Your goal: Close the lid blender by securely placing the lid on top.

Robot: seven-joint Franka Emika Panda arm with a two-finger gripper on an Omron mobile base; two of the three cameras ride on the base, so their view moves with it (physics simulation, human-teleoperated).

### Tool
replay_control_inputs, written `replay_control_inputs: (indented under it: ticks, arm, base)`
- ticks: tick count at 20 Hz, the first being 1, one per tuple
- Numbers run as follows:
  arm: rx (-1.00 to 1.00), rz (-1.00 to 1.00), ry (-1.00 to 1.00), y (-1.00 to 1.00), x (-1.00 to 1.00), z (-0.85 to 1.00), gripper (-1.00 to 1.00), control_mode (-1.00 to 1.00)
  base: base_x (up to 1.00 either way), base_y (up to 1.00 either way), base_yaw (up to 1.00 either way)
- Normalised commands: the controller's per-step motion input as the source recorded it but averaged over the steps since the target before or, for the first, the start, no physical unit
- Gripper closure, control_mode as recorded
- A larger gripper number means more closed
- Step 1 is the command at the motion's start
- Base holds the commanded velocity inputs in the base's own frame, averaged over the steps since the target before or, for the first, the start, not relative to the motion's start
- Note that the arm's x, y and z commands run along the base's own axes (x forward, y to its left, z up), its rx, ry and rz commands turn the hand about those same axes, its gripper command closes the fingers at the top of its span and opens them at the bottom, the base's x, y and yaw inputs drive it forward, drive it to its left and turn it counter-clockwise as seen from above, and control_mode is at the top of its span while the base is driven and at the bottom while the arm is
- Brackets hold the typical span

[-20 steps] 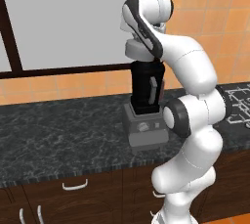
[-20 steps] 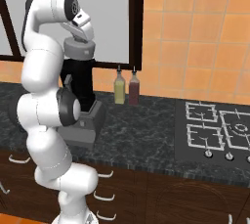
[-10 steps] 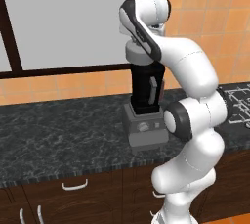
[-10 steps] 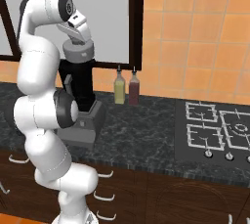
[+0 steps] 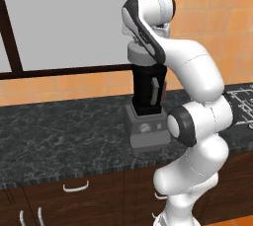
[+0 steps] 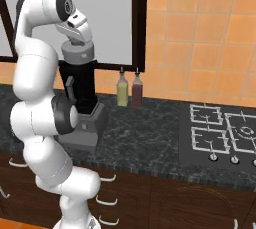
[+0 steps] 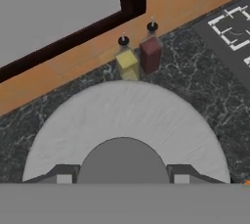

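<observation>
The arm [image 5: 197, 82] arches forward, tool [image 7: 123, 179] pointing down, fingers clamped.

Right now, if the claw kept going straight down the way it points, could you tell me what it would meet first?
The claw is shut on the lid, pointing down at the blender. Going straight on, the lid would press onto the jar's top; it looks seated or nearly so, though any gap is hard to judge.

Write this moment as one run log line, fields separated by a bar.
gripper: shut on lid knob | lid: atop blender jar | release: not yet done | bottles: behind, by wall
</observation>
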Motion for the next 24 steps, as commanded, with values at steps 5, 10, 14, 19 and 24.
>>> replay_control_inputs:
  ticks: [5,10,14,19,24]
  arm:
    - [0.00,0.03,0.10,0.00,-0.47,0.22,1.00,-1.00]
    - [-0.01,0.03,0.01,-0.09,-0.75,-0.11,1.00,-1.00]
    - [-0.03,0.02,-0.03,-0.08,-0.20,-0.24,1.00,-1.00]
    - [-0.01,0.00,-0.13,-0.07,0.23,-0.07,1.00,-1.00]
    - [0.00,0.00,-0.09,-0.15,0.42,0.00,1.00,-1.00]
  base:
    - [0.00,0.00,0.00]
    - [0.00,0.00,0.00]
    - [0.00,0.00,0.00]
    - [0.00,0.00,0.00]
    - [0.00,0.00,0.00]
